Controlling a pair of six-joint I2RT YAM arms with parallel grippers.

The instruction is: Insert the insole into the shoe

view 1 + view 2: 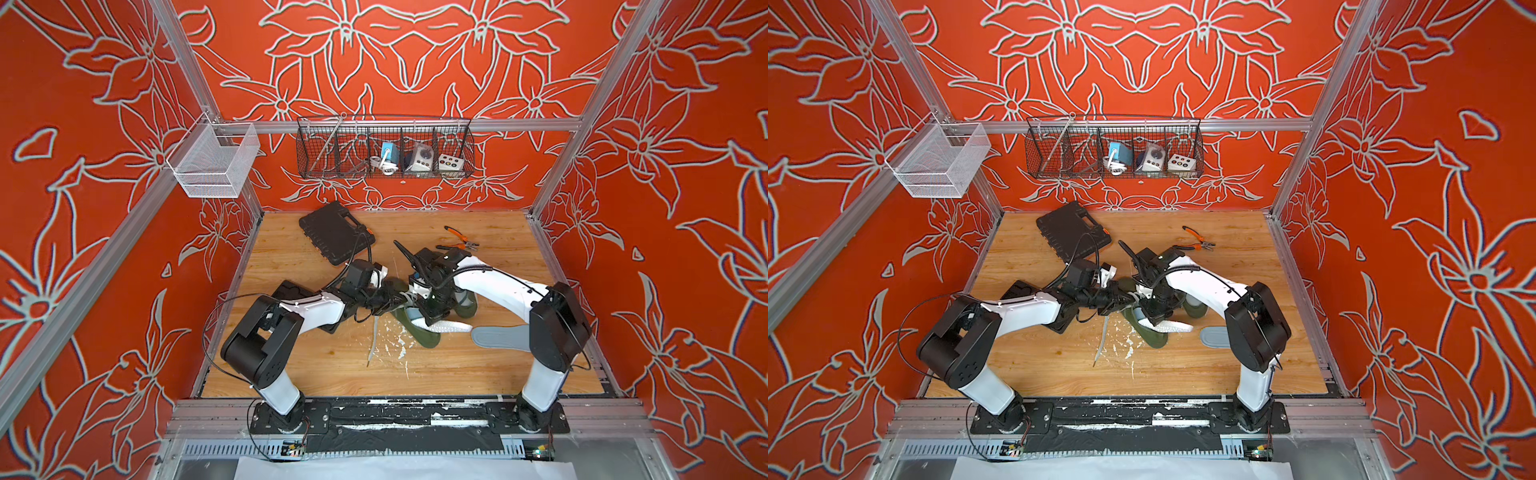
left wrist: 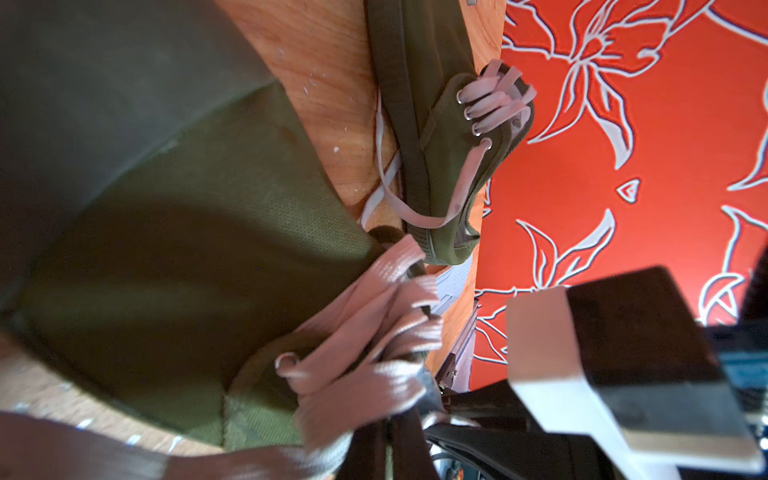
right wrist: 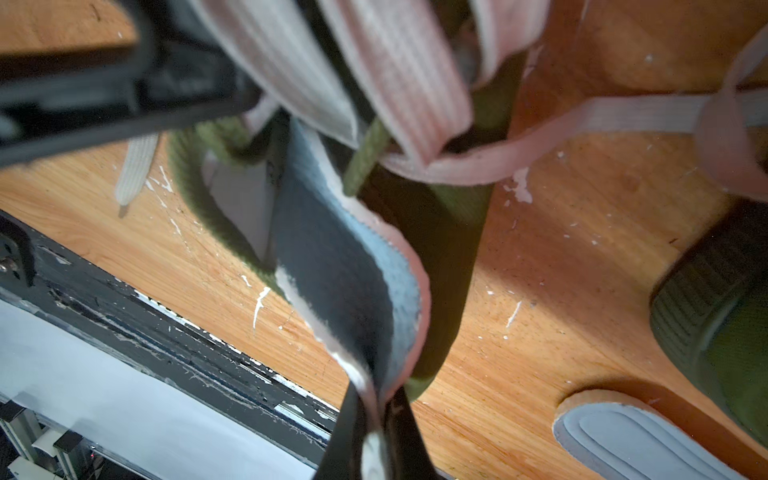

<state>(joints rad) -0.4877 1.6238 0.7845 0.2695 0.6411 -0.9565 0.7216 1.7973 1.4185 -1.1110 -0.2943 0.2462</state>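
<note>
A wooden table [image 1: 311,365] is seen from above inside a stall with red flowered walls, with two white-and-black robot arms mounted at its near edge. Nearest, one loose pale shoelace [image 1: 374,336] trails towards the front across white scuffs. Just behind it are two olive-green shoes and two insoles. The shoe [image 1: 426,338] lies at the centre with its heel towards the front. The left gripper [image 2: 386,444] is clenched on the bundle of pink-grey laces at its front. The right gripper [image 3: 374,395] pinches the middle of the insole [image 3: 345,257], its fingers pressed tight on the edge. The insole is blue-grey on top and white underneath. It curves upward, with its toe end tucked into the shoe's opening and its back half still outside, above the heel. The second insole [image 1: 498,338], grey with ridged lines, lies flat on the table just to the right, partly hidden by the right arm. The second shoe [image 1: 467,307] sits just behind the first, laced, partly under the right wrist. Farther back are one closed black tool case [image 1: 334,232] on the left and orange-handled pliers [image 1: 459,237] on the right. On the far wall hangs one black wire basket [image 1: 307,158] with four compartments, holding three small boxy devices. One white mesh basket [image 1: 208,166] hangs on the left rail.
</note>
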